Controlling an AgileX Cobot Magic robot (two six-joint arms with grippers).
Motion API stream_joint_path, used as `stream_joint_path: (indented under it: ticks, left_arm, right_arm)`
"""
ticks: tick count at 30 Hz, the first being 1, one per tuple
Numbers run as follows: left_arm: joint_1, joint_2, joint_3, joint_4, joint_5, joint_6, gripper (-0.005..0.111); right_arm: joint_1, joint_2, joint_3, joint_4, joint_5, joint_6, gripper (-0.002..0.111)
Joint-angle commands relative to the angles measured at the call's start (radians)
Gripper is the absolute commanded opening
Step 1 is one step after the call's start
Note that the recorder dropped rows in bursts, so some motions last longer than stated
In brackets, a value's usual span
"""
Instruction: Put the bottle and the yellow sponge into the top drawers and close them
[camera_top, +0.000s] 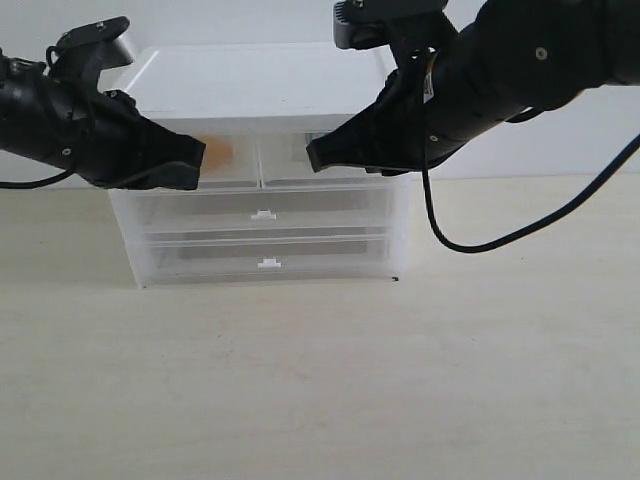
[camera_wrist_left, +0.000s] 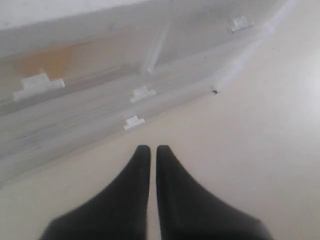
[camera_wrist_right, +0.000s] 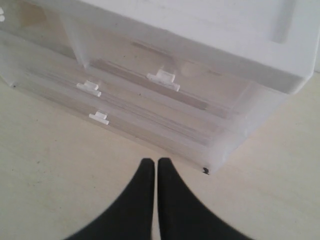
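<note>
The white-topped chest (camera_top: 250, 75) stands at the back middle of the table. Its two top drawers (camera_top: 232, 168) (camera_top: 290, 168) look pushed in flush with its front. The yellow sponge (camera_top: 219, 152) shows as an orange blur through the left top drawer's translucent front, and again in the left wrist view (camera_wrist_left: 42, 62). The bottle is hidden. My left gripper (camera_top: 200, 160) (camera_wrist_left: 150, 149) hangs just in front of the left top drawer, shut and empty. My right gripper (camera_top: 312, 155) (camera_wrist_right: 152, 162) hangs in front of the right top drawer (camera_wrist_right: 165, 87), also shut and empty.
Below the top pair are two full-width drawers (camera_top: 262, 214) (camera_top: 268, 264) with small white tab handles, both closed. A black cable (camera_top: 500, 240) loops down from the right arm. The pale wooden table (camera_top: 320, 380) stretches in front of the chest.
</note>
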Motion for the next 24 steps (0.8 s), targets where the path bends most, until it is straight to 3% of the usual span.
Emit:
stream_joint_path:
  ticks: [1, 6, 15, 24]
  left_arm:
    - [-0.003, -0.106, 0.118, -0.001, -0.060, -0.002, 0.004]
    - [-0.005, -0.261, 0.295, -0.155, -0.146, 0.096, 0.004]
    - [-0.105, -0.638, 0.606, -0.669, -0.194, 0.561, 0.004]
    - [-0.108, -0.888, 0.805, -0.729, -0.172, 0.593, 0.004]
  right_arm:
    - [0.000, -0.013, 0.024, 0.002, -0.004, -0.004, 0.000]
    - [0.002, -0.049, 0.110, 0.021, -0.103, 0.011, 0.000]
    - [0.012, -0.288, 0.373, 0.062, -0.369, 0.064, 0.000]
    - [0.012, -0.598, 0.711, 0.062, -0.648, 0.117, 0.000]
